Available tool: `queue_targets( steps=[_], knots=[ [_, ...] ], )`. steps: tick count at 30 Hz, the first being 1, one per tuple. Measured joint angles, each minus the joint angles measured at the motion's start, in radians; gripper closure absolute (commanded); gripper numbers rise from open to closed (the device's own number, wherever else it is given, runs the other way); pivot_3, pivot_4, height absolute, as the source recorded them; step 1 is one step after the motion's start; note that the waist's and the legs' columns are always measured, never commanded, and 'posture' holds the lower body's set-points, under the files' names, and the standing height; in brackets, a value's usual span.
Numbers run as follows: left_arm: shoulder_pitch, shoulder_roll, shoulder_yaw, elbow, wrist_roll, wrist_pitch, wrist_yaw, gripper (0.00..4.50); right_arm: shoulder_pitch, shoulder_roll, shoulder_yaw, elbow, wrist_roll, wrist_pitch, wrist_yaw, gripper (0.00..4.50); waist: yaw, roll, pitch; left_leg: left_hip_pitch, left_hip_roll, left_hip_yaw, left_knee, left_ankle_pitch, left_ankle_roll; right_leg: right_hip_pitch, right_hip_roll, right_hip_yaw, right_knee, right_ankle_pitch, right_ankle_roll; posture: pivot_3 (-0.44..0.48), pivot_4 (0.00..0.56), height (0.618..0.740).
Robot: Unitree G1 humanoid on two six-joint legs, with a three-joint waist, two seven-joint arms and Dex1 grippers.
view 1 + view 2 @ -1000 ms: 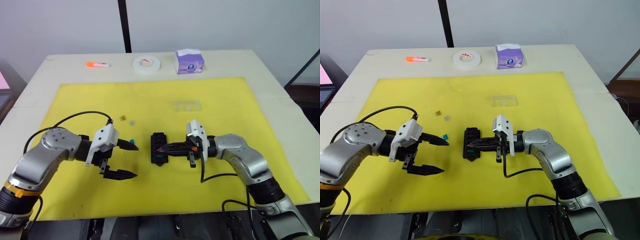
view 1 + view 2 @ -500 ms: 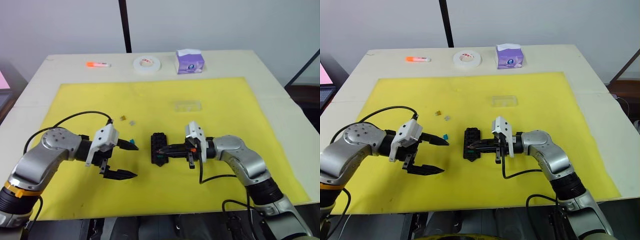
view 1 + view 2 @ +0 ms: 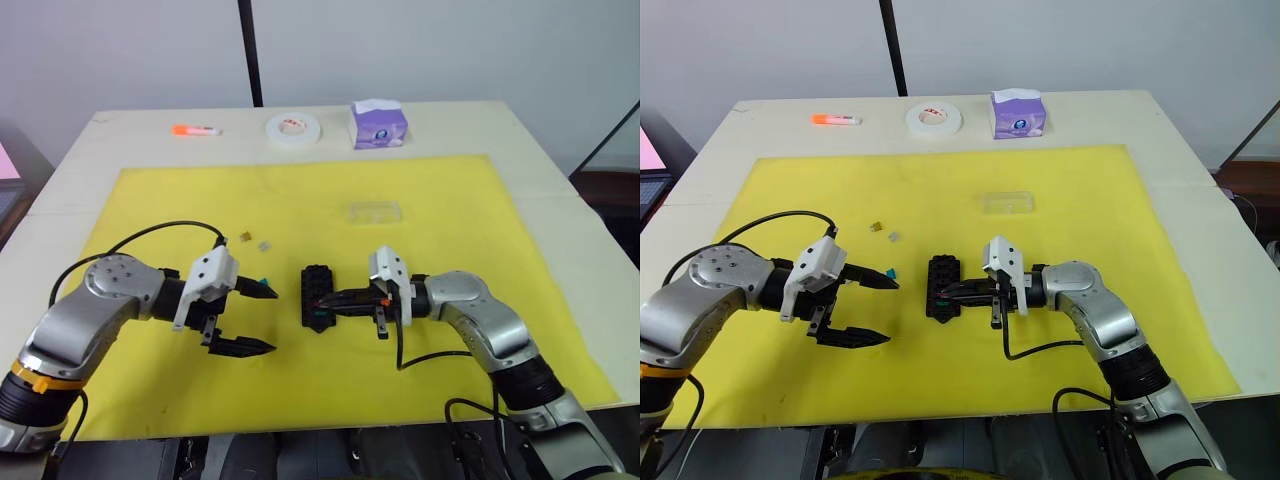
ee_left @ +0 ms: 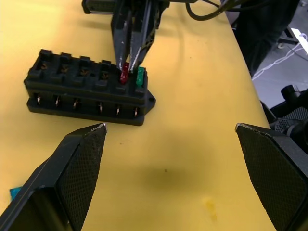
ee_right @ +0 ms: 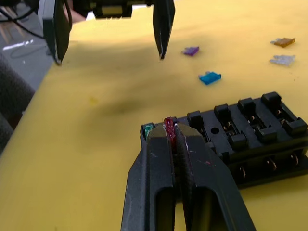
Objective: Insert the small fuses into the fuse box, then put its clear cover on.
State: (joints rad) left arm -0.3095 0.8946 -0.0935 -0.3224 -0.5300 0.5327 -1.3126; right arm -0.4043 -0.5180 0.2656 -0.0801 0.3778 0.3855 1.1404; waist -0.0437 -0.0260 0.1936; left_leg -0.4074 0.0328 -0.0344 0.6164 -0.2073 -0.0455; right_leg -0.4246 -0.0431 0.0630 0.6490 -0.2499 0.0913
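Red fuse (image 5: 169,126) is clamped in the right claw (image 5: 173,132) over the black fuse box (image 3: 318,296) mid-mat, beside a seated green fuse (image 4: 140,77); pressed tilted, it could jam or skid the box. The left claw (image 3: 247,318) hangs spread wide near the teal fuse (image 5: 210,77), and the clear cover (image 3: 375,211) lies farther back.

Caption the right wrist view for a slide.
Right gripper shut on a red fuse at the fuse box, beside a seated green fuse.

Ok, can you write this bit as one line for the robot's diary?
right gripper: shut on red fuse at fuse box | green fuse: in slot | left gripper: open, empty | clear cover: off
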Motion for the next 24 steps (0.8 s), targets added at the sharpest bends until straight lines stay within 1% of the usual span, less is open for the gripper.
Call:
queue_targets(
  steps=[14, 16, 17, 19, 20, 24],
  knots=[
    [0.0, -0.005, -0.002, 0.019, 0.017, -0.016, 0.001, 0.01, -0.013, 0.012, 0.0, 0.004, -0.001, 0.025, -0.014, 4.5, -0.001, 0.0, 0.0, 0.001, 0.0, 0.0, 0.001, 0.0, 0.0, 0.001, 0.0, 0.0, 0.0, 0.0, 0.0, 0.0, 0.15, 0.74],
    [0.0, -0.006, -0.002, 0.026, 0.018, -0.018, -0.001, 0.0, -0.011, 0.02, -0.006, 0.006, 0.002, 0.029, -0.015, 3.92, -0.001, 0.0, 0.0, 0.001, 0.0, 0.0, 0.001, 0.0, 0.0, 0.001, 0.0, 0.0, 0.0, 0.0, 0.0, 0.0, 0.15, 0.74],
    [0.0, -0.007, -0.002, 0.027, 0.019, -0.019, -0.001, 0.0, -0.01, 0.023, -0.01, 0.007, 0.004, 0.034, -0.02, 3.71, -0.001, 0.0, 0.0, 0.001, 0.0, 0.0, 0.001, 0.0, 0.0, 0.001, 0.0, 0.0, 0.0, 0.0, 0.0, 0.0, 0.15, 0.74],
    [0.0, -0.009, -0.002, 0.029, 0.02, -0.022, -0.003, 0.0, -0.003, 0.026, -0.015, 0.008, 0.02, 0.043, -0.018, 3.06, 0.0, 0.0, 0.0, 0.0, 0.0, 0.0, 0.001, 0.0, 0.0, 0.001, 0.0, 0.0, 0.0, 0.0, 0.0, 0.0, 0.15, 0.74],
    [0.0, -0.01, -0.002, 0.029, 0.02, -0.022, -0.003, 0.0, -0.002, 0.027, -0.016, 0.007, 0.021, 0.045, -0.017, 2.83, 0.0, 0.0, 0.0, 0.0, 0.0, 0.0, 0.001, 0.0, 0.0, 0.001, 0.0, 0.0, 0.0, 0.0, 0.0, 0.0, 0.15, 0.74],
    [0.0, -0.012, -0.003, 0.032, 0.021, -0.025, -0.004, 0.0, 0.0, 0.023, -0.028, 0.006, 0.02, 0.051, -0.026, 2.83, -0.001, 0.0, 0.0, 0.0, 0.0, 0.0, 0.001, 0.0, 0.0, 0.0, 0.0, 0.0, 0.0, 0.0, 0.0, 0.0, 0.15, 0.74]
  ],
)
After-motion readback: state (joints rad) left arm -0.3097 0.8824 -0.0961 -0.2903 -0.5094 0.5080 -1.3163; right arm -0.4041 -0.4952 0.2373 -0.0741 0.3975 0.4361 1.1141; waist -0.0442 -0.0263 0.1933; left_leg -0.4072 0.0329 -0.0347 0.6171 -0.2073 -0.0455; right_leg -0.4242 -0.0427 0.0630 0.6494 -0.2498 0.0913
